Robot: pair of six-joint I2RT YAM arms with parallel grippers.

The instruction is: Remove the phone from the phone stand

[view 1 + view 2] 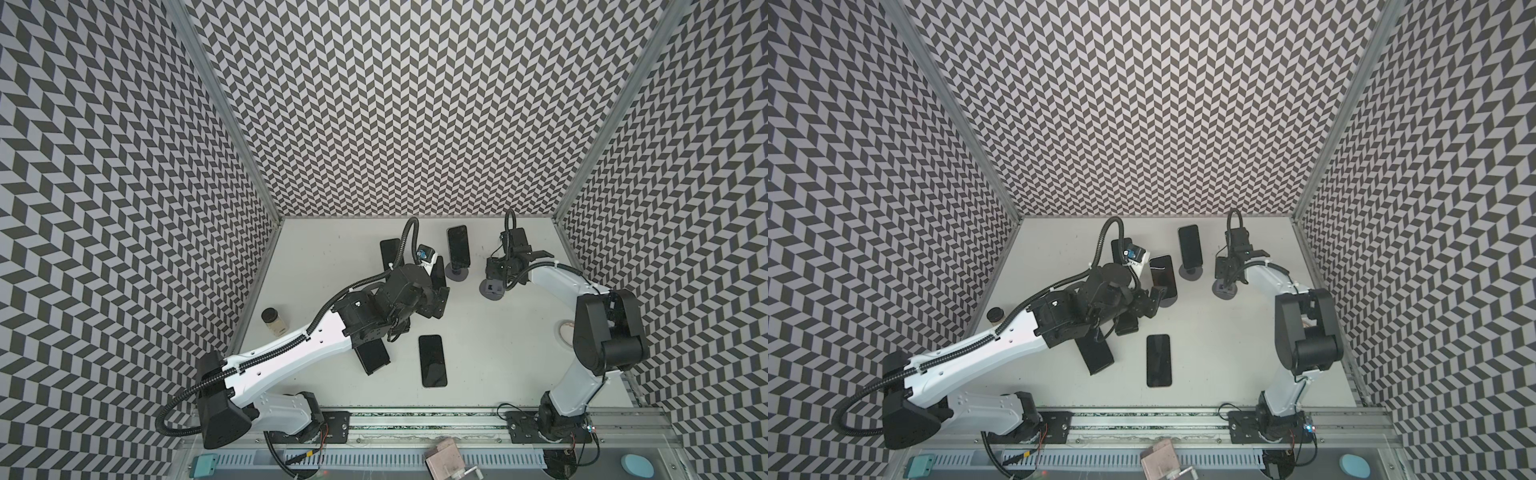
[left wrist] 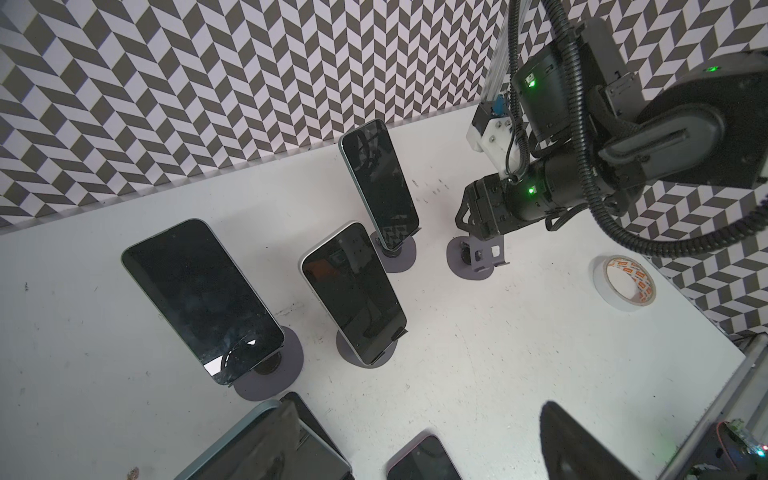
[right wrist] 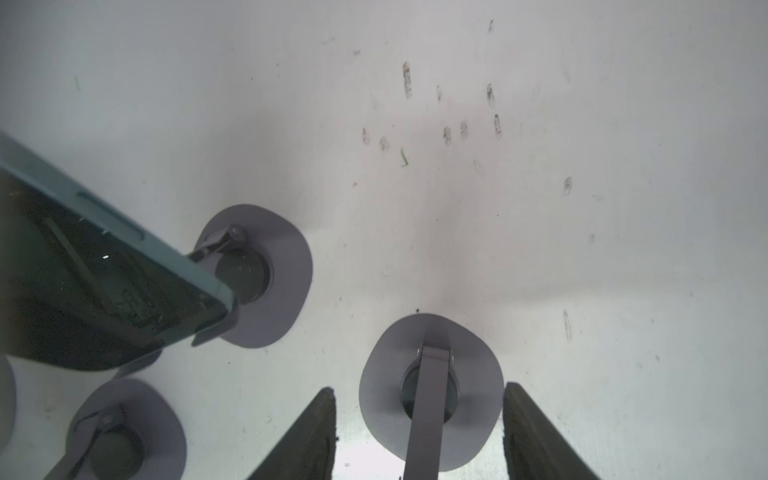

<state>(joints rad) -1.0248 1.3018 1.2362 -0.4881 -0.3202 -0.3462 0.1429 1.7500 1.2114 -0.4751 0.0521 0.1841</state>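
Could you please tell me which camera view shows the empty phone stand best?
The right wrist view: the empty phone stand appears close up, its base and arm unobstructed. The left wrist view shows the stand small, under the right end effector. In both top views that end effector hides most of the stand.

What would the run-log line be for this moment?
left gripper: jaws open, nothing held | right gripper: jaws open astride empty stand | three phones mounted

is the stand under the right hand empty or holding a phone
Empty: the stand shows a bare bracket, nothing resting on it.
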